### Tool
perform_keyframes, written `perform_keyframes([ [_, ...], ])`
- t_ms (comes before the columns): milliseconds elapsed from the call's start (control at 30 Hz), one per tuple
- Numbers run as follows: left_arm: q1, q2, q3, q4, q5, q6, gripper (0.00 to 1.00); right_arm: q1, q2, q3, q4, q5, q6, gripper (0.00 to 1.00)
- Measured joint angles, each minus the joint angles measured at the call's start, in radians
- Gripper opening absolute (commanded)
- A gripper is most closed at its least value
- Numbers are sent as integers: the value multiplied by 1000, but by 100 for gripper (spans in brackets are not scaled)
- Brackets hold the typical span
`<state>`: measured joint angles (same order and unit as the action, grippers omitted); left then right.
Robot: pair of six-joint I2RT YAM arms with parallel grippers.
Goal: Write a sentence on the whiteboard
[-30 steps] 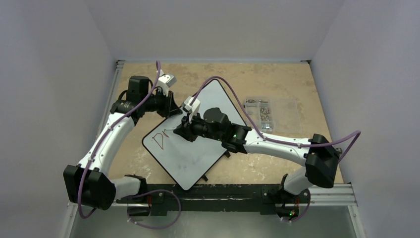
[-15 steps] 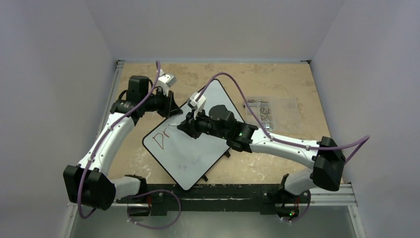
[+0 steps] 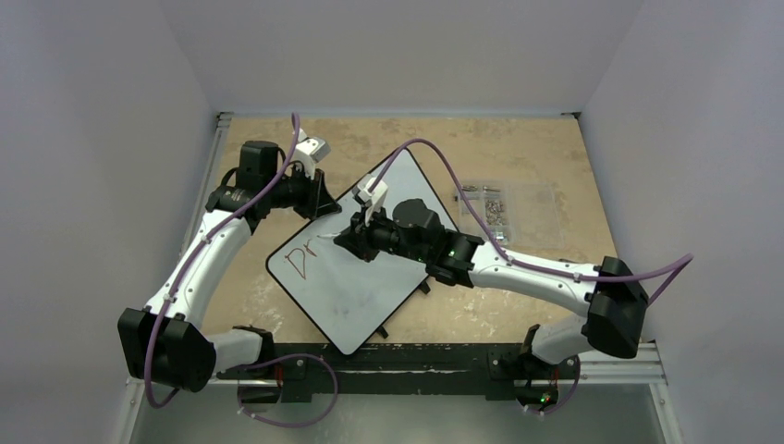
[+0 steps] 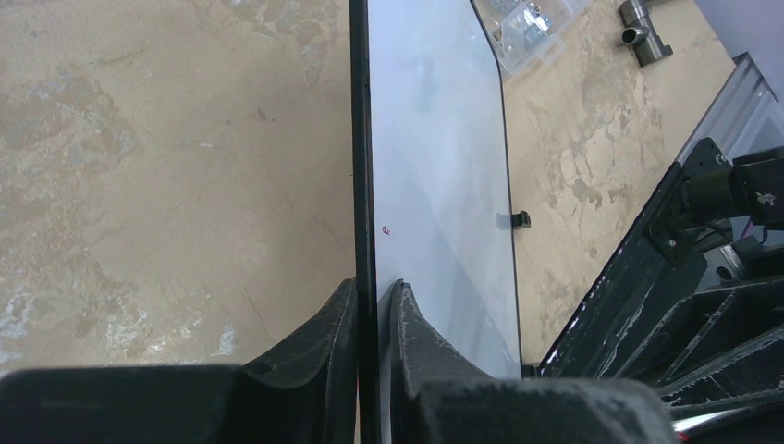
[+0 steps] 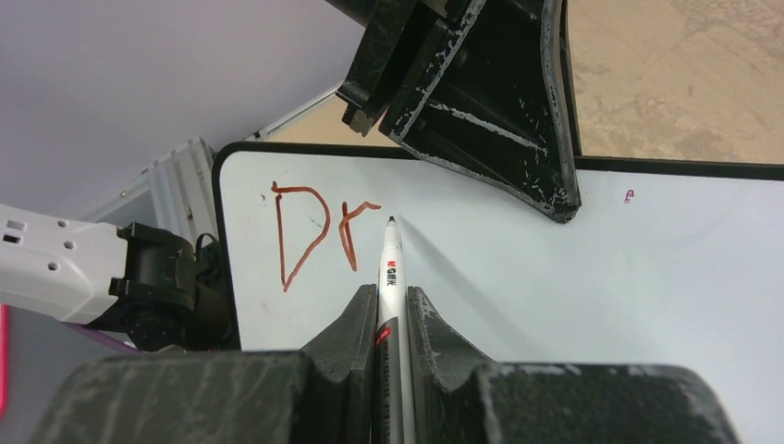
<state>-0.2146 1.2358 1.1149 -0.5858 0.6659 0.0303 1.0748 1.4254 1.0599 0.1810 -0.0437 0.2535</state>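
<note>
**Right arm has shifted rightward along the board**

Since a second ago the right arm (image 3: 518, 268) has pulled toward frame right. Its jaws clench the pen (image 5: 389, 264), whose tip sits just right of the red "Dr". The left jaws pinch the whiteboard (image 3: 356, 296) at its upper-left edge. The board lies skewed mid-desk (image 3: 518, 148), with bare white toward its lower right.

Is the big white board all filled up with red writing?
No, the large flat white board shows only the red letters "Dr" near one corner, and the rest is bare.
</note>
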Motion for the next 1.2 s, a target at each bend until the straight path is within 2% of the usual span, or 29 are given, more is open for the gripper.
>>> perform_keyframes([
  [1200, 0, 1, 1, -5, -10, 0, 0, -17, 39, -13, 21, 0, 48, 0],
])
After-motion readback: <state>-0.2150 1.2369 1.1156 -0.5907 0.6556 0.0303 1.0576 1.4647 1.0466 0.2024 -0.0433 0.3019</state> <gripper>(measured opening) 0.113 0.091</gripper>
